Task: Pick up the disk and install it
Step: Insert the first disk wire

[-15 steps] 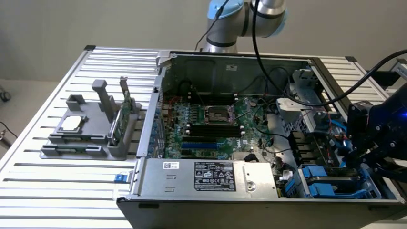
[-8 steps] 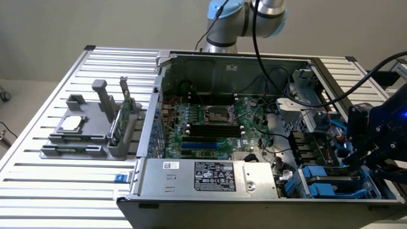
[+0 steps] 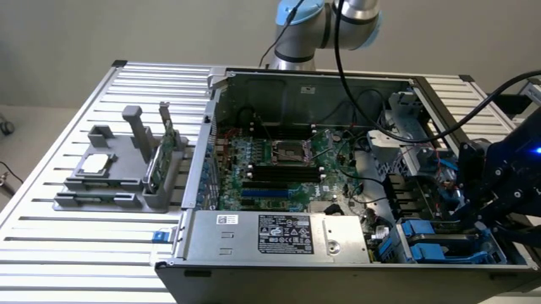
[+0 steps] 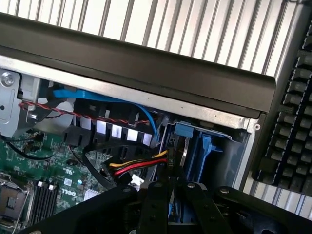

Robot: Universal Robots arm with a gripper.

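The disk (image 4: 184,151) stands edge-on in the drive bay at the case's corner, a silver edge between blue plastic rails (image 4: 205,146). In the exterior view the disk (image 3: 444,240) sits low at the right of the open computer case. My gripper (image 4: 170,192) reaches down into that bay, its two black fingers (image 4: 155,204) drawn close together on the disk's near edge; the fingers hide the contact itself. From outside, the gripper (image 3: 477,218) hangs just over the blue rails.
Yellow, red and black power wires (image 4: 139,168) end in a black plug right beside my fingertips. The motherboard (image 3: 279,164) and power supply (image 3: 279,234) occupy the case. A grey holder (image 3: 118,190) with a chip and a green card stands at the left. A keyboard (image 4: 292,122) lies outside the case.
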